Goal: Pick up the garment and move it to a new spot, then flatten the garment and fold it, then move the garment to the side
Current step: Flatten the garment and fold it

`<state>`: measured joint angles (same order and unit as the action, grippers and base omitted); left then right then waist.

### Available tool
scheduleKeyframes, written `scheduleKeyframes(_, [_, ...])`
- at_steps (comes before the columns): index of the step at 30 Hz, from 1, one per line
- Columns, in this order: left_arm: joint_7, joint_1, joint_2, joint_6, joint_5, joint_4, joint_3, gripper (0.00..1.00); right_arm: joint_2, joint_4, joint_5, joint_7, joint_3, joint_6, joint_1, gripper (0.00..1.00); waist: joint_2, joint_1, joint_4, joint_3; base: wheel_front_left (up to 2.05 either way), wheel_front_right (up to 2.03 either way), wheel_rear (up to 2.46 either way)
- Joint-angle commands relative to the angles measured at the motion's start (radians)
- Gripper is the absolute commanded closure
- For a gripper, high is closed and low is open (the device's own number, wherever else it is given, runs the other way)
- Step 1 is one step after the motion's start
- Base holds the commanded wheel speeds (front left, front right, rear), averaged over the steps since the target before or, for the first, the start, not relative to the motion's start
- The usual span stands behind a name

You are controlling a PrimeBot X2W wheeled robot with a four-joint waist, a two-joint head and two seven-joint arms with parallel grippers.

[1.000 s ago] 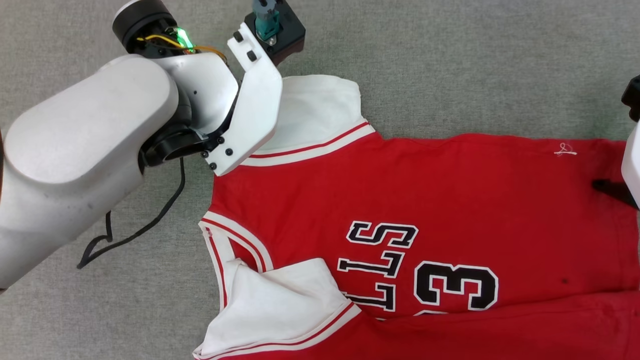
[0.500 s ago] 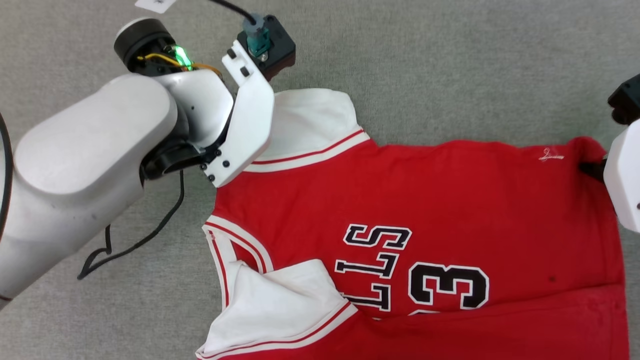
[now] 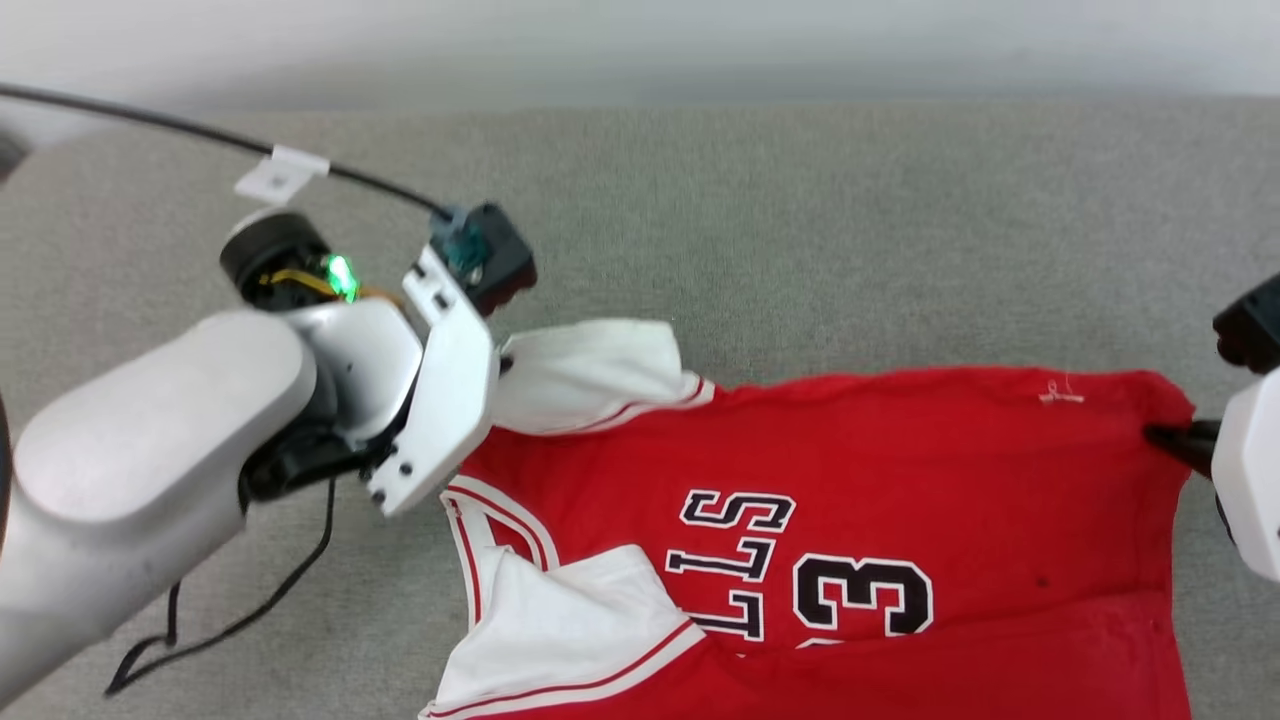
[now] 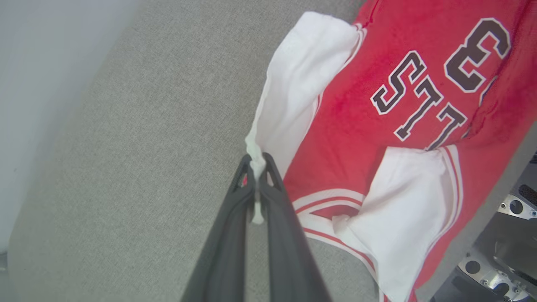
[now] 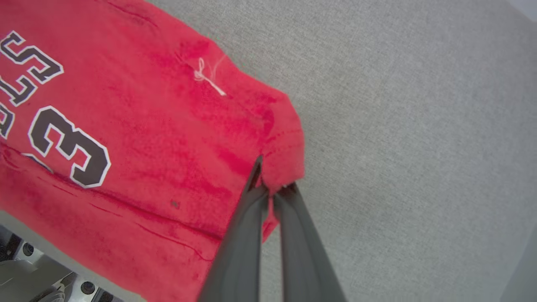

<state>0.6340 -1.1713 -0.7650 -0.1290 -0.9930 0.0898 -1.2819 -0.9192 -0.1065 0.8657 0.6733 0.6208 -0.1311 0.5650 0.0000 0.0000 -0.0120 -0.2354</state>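
Fig. We find the shirt (image 3: 900, 470) spread on the grey surface (image 3: 800, 220), its long axis parallel to the far edge. Our left gripper (image 4: 256, 161) is clamped on a white sleeve (image 4: 293, 96) and our right gripper (image 5: 272, 181) on the hem corner (image 5: 287, 165) (fabric pinched at both ends), so the shirt spans between them.

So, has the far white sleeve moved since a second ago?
Yes. The camera tilted too, but the far sleeve, flat before, is now bunched in the left pincer and drawn closer to the near sleeve.
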Motion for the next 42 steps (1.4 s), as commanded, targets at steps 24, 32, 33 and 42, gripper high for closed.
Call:
scheduleKeyframes(24, [0.007,0.495,-0.076,0.033,-0.001,-0.115,0.001,1.00,-0.016,-0.012,0.018,-0.093,0.016,0.001,-0.378,1.00,0.0000,0.0000,-0.022,0.097,0.00,0.00,0.00])
scheduleKeyframes(32, [-0.090,0.523,-0.052,0.027,0.014,-0.040,0.020,0.00,0.036,-0.065,0.020,-0.156,0.015,0.001,-0.368,0.00,0.0000,0.0000,-0.014,0.103,0.00,0.00,0.00])
scheduleKeyframes(33, [-0.118,0.524,-0.053,0.026,0.022,-0.044,0.028,0.00,0.030,-0.056,0.012,-0.173,0.009,0.001,-0.368,0.00,0.0000,0.0000,-0.013,0.111,0.00,0.00,0.00])
scheduleKeyframes(42, [-0.449,0.557,-0.056,0.182,0.165,-0.071,0.127,0.00,0.005,0.021,0.020,-0.320,-0.140,0.001,-0.417,0.00,0.0000,0.0000,-0.009,0.163,0.00,0.00,0.00])
